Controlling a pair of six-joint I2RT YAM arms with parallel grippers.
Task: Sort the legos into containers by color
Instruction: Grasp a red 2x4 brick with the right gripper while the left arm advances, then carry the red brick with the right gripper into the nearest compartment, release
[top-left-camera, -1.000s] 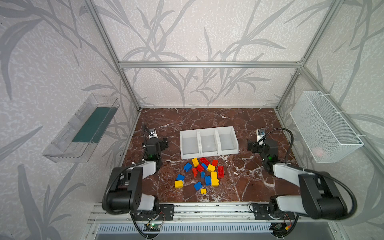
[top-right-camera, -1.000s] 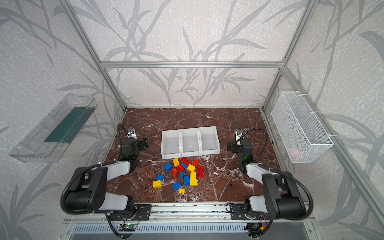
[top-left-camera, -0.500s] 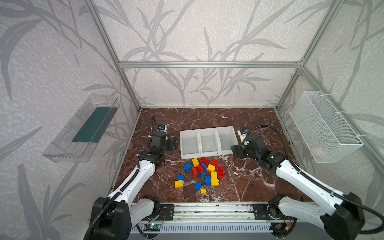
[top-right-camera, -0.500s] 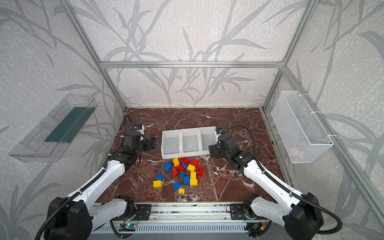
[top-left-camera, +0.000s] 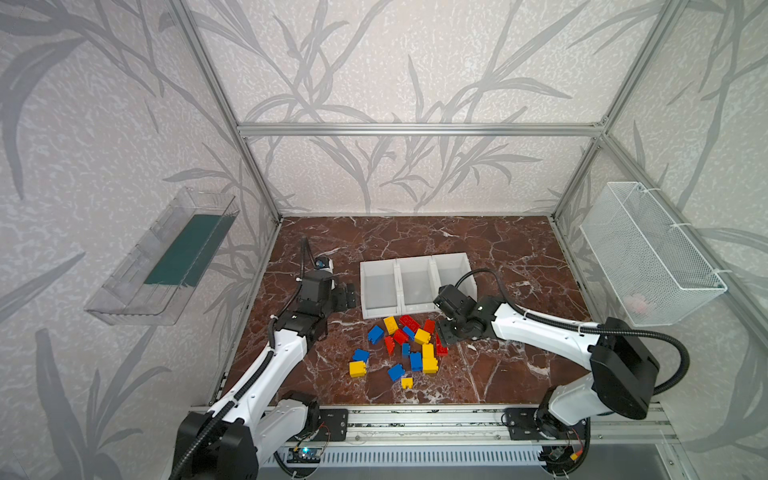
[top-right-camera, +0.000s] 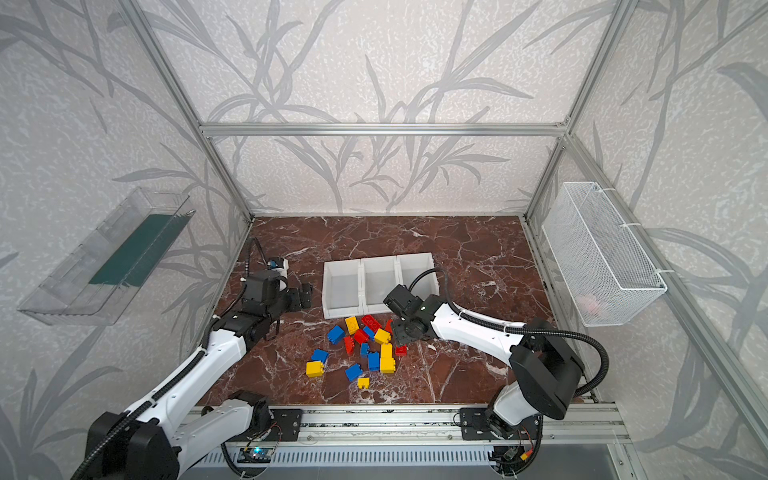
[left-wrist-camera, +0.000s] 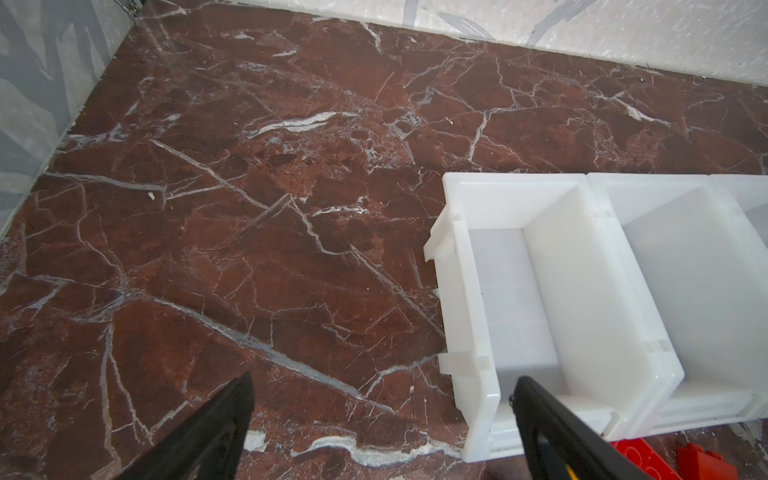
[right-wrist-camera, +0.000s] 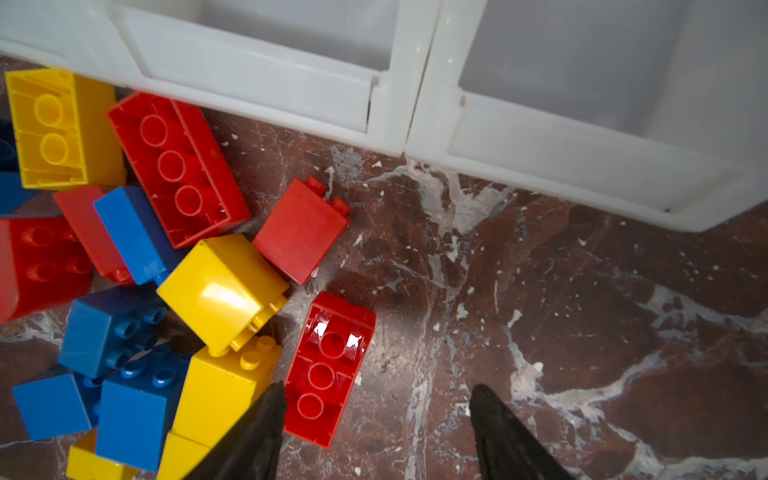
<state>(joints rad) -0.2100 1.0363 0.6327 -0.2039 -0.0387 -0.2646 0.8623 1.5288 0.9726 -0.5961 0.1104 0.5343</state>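
Note:
Several red, blue and yellow legos (top-left-camera: 403, 345) (top-right-camera: 365, 349) lie in a loose pile on the marble floor, just in front of the containers. The containers (top-left-camera: 380, 312) (top-right-camera: 340, 312) (left-wrist-camera: 478, 374) (right-wrist-camera: 390, 124) are three joined white bins, and what shows of their insides holds no bricks. My right gripper (top-left-camera: 443, 335) (top-right-camera: 399, 337) (right-wrist-camera: 376, 390) is low at the pile's right edge, jaws open. An upside-down long red brick (right-wrist-camera: 328, 370) lies between them, close against one finger. My left gripper (top-left-camera: 345, 295) (top-right-camera: 301, 296) (left-wrist-camera: 382, 386) hangs open over bare floor beside the left bin's front corner.
A clear tray (top-left-camera: 162, 257) hangs on the left wall and a white wire basket (top-left-camera: 648, 253) on the right wall. Aluminium frame posts stand at the floor's corners, and a rail (top-left-camera: 415, 424) runs along the front edge.
Both arms have stretched out from folded poses at the sides. The right gripper came down to the pile's right edge and its jaws narrowed. The left gripper moved toward the left bin.

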